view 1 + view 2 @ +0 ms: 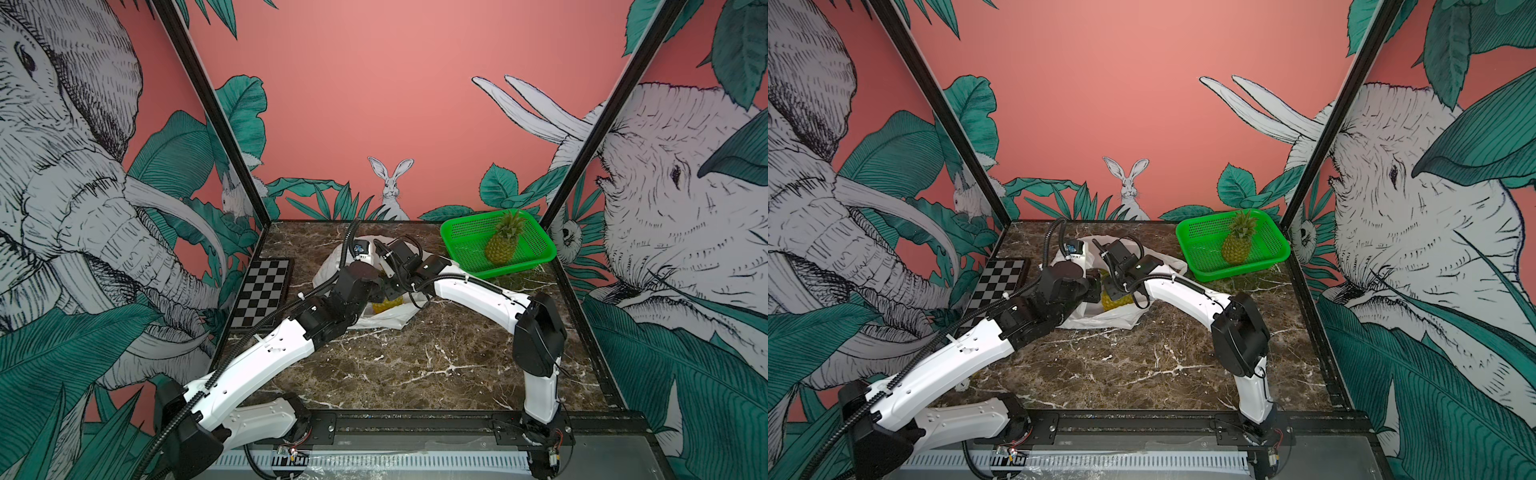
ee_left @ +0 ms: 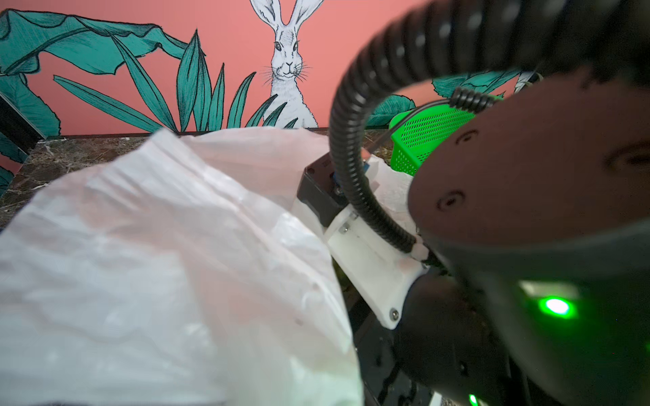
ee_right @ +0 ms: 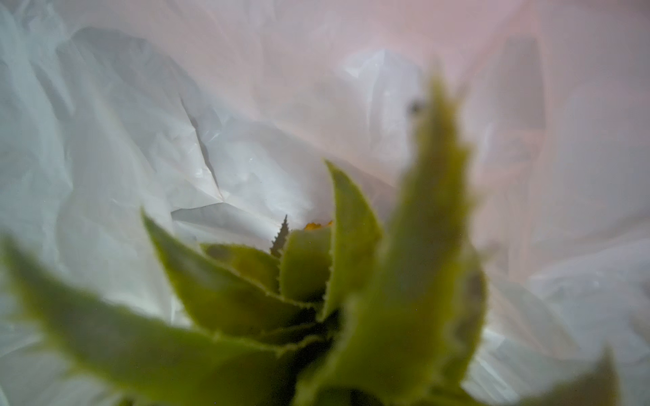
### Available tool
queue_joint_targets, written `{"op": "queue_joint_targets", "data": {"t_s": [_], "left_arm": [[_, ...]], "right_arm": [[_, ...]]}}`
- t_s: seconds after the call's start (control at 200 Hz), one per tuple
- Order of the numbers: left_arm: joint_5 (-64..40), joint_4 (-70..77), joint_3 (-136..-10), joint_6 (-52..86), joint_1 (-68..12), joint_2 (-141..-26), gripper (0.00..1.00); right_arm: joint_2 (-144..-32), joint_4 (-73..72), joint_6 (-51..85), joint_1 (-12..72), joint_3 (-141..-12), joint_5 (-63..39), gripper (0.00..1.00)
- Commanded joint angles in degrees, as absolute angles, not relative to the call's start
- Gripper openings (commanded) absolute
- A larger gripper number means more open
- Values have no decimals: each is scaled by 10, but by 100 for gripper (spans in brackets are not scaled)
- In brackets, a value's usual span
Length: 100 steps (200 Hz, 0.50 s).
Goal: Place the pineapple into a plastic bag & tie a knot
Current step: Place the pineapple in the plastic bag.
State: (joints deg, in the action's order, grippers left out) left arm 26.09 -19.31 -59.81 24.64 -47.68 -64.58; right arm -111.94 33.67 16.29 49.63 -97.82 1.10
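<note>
The white plastic bag (image 1: 392, 321) (image 1: 1100, 321) lies crumpled at the middle back of the marble table, with both wrists over its mouth. A yellow pineapple (image 1: 385, 306) (image 1: 1112, 302) shows in the opening, under my right wrist (image 1: 405, 259). In the right wrist view its green crown (image 3: 351, 281) fills the foreground with the bag's inside (image 3: 140, 123) all round; the right jaws are hidden behind the leaves. My left wrist (image 1: 353, 286) is at the bag's left side. In the left wrist view, raised bag film (image 2: 158, 263) covers the left jaws. No knot shows.
A green mesh basket (image 1: 469, 243) (image 1: 1204, 239) (image 2: 422, 140) at the back right holds a second pineapple (image 1: 503, 245), upright. A folded chessboard (image 1: 262, 291) lies along the left edge. The black frame posts and the walls close in the table on three sides.
</note>
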Motion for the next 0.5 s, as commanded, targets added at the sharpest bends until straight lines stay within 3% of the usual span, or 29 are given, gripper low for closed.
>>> {"op": "queue_joint_targets", "data": {"t_s": [0.0,0.27,0.495], "left_arm": [[267,-183,-590,261,-474,-631,0],[267,-182,-587,261,-474,-628,0],[269,-183,-585,261,-474,-623,0]], "right_arm": [[-1116,335,167,499,-985,13,44],[-1075,377,171,494,-1026,13,73],[-1014,420,194,460,-1044,-12,81]]}}
